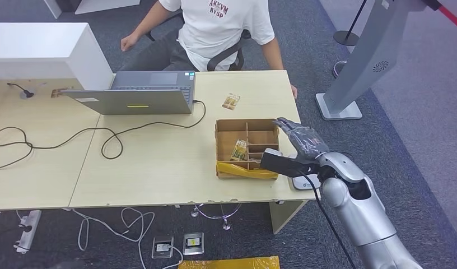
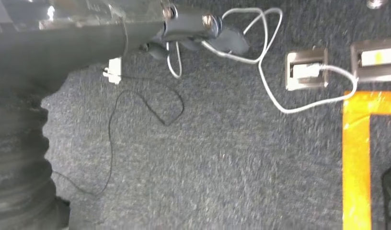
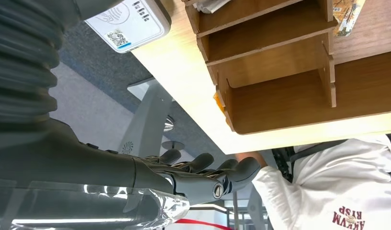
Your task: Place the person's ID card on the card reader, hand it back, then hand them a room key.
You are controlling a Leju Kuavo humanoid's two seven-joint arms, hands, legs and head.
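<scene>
right hand (image 1: 302, 140) empty, fingers straight | cardboard divider box (image 1: 247, 147) | smooth wooden desk (image 1: 159, 162)

White card reader (image 1: 302, 182) lies flat at the desk's near right corner.

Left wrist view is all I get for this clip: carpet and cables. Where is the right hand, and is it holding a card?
Observer: In the head view the right hand hovers by the right side of the cardboard box, fingers extended, holding nothing.
Operator: Any card on the table?
Observer: A small patterned card lies on the table between the box and the seated person.
Operator: And the reader?
Observer: The right wrist view shows the white card reader at the table edge, no card on its visible face.
</scene>
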